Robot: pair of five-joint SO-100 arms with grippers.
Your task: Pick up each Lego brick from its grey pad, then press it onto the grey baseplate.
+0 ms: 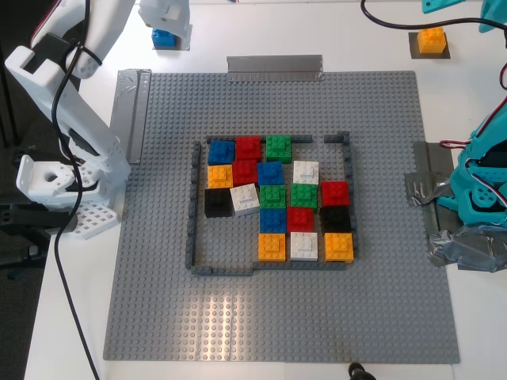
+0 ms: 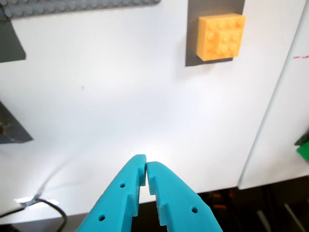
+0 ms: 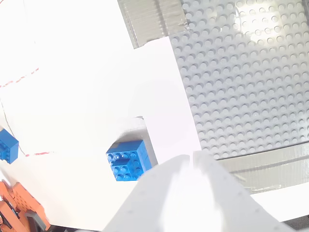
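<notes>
On grey pads, studs-up orange brick (image 2: 221, 37) and blue brick (image 3: 126, 160); both claws closed, empty.

place: robotics lab bench | evidence: white table (image 1: 238, 32), taped baseplate (image 1: 380, 301), cabled 3D-printed arms

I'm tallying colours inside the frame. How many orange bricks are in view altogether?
4: one on the grey pad off the baseplate; three inside the frame at and. None seems hidden.
</notes>
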